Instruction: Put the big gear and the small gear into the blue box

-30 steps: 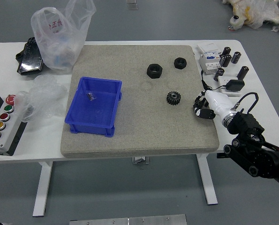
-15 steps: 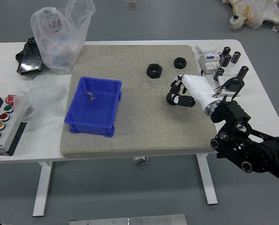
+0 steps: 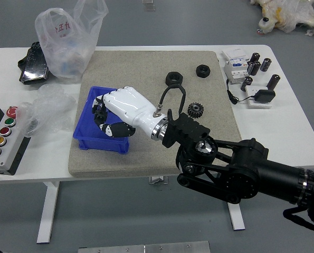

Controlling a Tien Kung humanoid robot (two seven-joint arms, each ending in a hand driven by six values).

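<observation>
White table [image 3: 299,139] bearing a grey-beige mat [image 3: 125,63]. On the mat: the blue box [image 3: 101,145]; to its right, a toothed black gear [image 3: 195,110]. Left of the box, on the tabletop: a button panel [image 3: 2,153] and crumpled clear plastic [image 3: 54,105].

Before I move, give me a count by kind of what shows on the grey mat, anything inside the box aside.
Blue box: 1
Black gear: 1
Black nuts: 2
Total: 4
The right hand may hide more.
</observation>
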